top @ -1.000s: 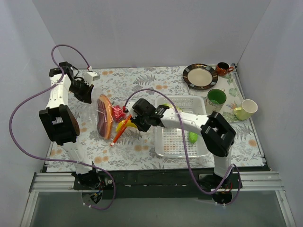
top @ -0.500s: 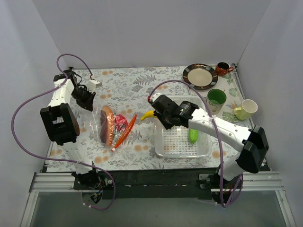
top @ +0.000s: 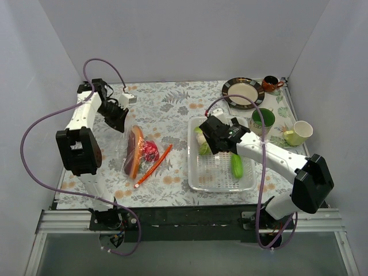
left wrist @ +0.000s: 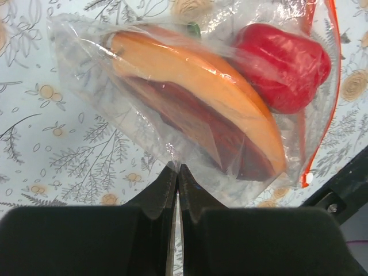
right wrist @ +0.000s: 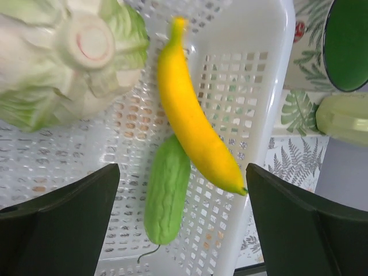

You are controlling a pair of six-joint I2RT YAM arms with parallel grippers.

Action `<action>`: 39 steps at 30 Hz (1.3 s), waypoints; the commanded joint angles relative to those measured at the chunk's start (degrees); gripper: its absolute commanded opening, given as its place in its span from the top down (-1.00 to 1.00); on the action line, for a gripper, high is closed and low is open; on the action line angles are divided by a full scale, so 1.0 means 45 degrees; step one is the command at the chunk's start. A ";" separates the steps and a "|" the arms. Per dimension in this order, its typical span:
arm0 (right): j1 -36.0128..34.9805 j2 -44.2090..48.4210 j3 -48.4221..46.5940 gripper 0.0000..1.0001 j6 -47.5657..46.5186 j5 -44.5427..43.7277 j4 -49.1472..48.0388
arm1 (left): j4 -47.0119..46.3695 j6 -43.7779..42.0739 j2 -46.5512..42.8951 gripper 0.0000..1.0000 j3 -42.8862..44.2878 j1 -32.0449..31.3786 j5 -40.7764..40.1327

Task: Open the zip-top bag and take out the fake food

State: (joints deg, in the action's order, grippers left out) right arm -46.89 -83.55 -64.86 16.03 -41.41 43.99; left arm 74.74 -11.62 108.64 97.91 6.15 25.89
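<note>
**Clear film pinched left, open pincer over tray right**

Crinkly, glossy zip-top bag (left wrist: pixel 98 109) on the left half of the table (top: pixel 172 103), midway between far and near edges, see-through and heavily wrinkled. Left gripper (left wrist: pixel 177 172): black fingers pressed together, clamped on a fold of the bag's film, away from the zip strip (left wrist: pixel 322 115). Strip thin, stiff, orange-red, down one side of the bag.

Inside the bag:
- smooth orange piece (left wrist: pixel 195 86), long and curved, stacked on a dark maroon slab (left wrist: pixel 195 123)
- rounded, shiny red pepper (left wrist: pixel 282 63) just beside them, near the strip

Right gripper (right wrist: pixel 181 172): fingers spread wide, gripping nothing, above the white perforated tray (right wrist: pixel 259 69) on the right half of the table toward the near edge.

In the tray:
- smooth curved yellow piece (right wrist: pixel 192 123), overlapping one end of the ridged green cucumber (right wrist: pixel 165 198)
- leafy, veined pale cabbage (right wrist: pixel 57 63) near them, at the tray's far left corner

Green cup (top: pixel 263 119) just off the tray's far right corner, pale cup (top: pixel 298 133) further right. Round brown-rimmed plate (top: pixel 243 92) near the table's far right corner.
</note>
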 commanded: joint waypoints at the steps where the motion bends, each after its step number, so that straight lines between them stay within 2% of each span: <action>1: -0.0613 0.0187 -0.1777 -0.97 -0.0319 0.0117 -0.0826 | 0.1045 0.0744 -0.0862 1.00 0.1418 -0.0468 0.0476; 5: -0.1140 0.0168 -0.1739 -0.97 -0.0477 0.0276 -0.1825 | 0.1047 0.1350 -0.1250 0.96 0.2051 -0.0975 0.0107; 10: -0.1746 -0.0242 -0.1817 -0.97 -0.0223 0.0295 -0.1884 | 0.1047 0.1293 -0.1524 1.00 0.1116 -0.1094 -0.0245; 14: -0.2992 -0.0184 -0.1681 -0.97 -0.0554 0.1366 -0.3517 | 0.0834 0.1292 -0.1583 1.00 0.0197 -0.1074 -0.0537; 17: -0.3484 -0.0281 -0.1136 -0.97 -0.0965 0.2986 -0.4830 | -0.0258 0.1604 -0.1778 1.00 -0.0855 -0.1035 -0.1354; 18: -0.3485 -0.0378 -0.0979 -0.97 -0.0965 0.3938 -0.5549 | -0.1073 0.1644 -0.1837 1.00 -0.1729 -0.1035 -0.1668; 21: -0.3485 -0.0905 -0.0393 -0.97 -0.0926 0.5037 -0.6723 | -0.2908 0.1664 -0.1760 1.00 -0.3798 -0.0977 -0.3304; 25: -0.3505 -0.2037 -0.0157 -0.97 -0.1003 0.5782 -0.7489 | -0.4633 0.1429 -0.1137 1.00 -0.5794 -0.0918 -0.4619; 28: -0.3505 -0.2797 -0.0390 -0.96 -0.1218 0.6232 -0.8014 | -0.5416 0.1429 -0.0745 1.00 -0.6423 -0.0899 -0.4972; 35: -0.3505 -0.4264 -0.1132 -0.96 -0.2387 0.7033 -0.9441 | -0.5807 0.1527 0.0056 1.00 -0.6620 -0.0918 -0.4737; 39: -0.3524 -0.5376 -0.2049 -0.97 -0.2956 0.6588 -0.8666 | -0.6081 0.1312 0.0330 1.00 -0.6796 -0.0918 -0.5050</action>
State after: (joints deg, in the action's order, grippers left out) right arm -62.50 -103.92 -69.36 6.35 -12.29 5.34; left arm 55.22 -4.03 106.61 69.54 1.69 5.61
